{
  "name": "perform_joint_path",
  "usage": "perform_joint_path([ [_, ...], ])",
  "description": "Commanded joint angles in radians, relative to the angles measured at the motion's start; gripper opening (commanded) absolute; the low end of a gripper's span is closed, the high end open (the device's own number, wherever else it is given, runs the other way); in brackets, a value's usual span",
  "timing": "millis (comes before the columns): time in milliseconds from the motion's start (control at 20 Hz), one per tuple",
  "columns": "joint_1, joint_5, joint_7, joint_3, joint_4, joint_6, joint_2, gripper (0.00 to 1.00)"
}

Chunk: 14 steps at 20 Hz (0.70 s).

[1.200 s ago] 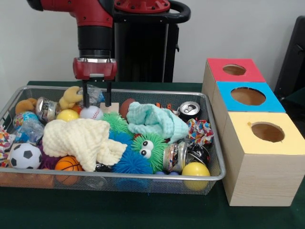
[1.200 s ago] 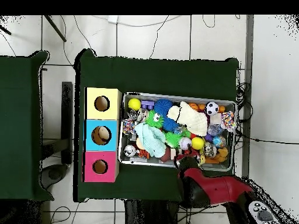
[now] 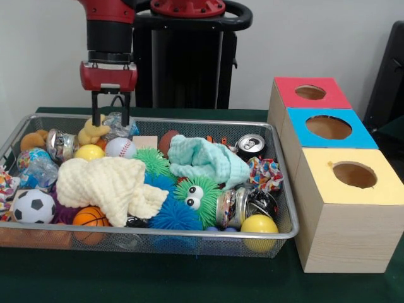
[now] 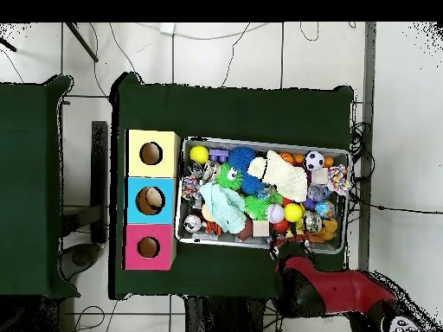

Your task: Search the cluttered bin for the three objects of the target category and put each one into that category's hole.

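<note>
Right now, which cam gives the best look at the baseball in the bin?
Front view. The baseball shows its red stitching clearly, sitting between a yellow ball and a wooden block, below the gripper. Overhead it is only a small pale ball in the bin, stitching unreadable.

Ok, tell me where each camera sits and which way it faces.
Front view: sits across the table, facing the robot; shows the wire bin and three wooden boxes; the red arm comes down from the top, its hand open above the bin's far rim.
Overhead view: sits above the table, looking straight down; the red arm enters from the bottom edge.
Shared: both show the bin and boxes, turned half round between views.
</note>
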Motion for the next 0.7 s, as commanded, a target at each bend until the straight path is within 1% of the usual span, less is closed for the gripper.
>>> perform_joint_path([
  [50,0.01,-0.014,0.081,0.067,0.02,0.069,-0.032,1.0],
  [200,0.015,-0.017,0.089,0.056,0.016,0.054,-0.015,1.0],
  [350,0.039,-0.028,0.102,0.013,-0.004,0.005,0.037,1.0],
  [500,0.023,-0.043,0.104,0.015,0.0,-0.024,0.062,1.0],
  [700,0.04,-0.05,0.1,-0.01,0.01,-0.032,0.056,1.0],
])
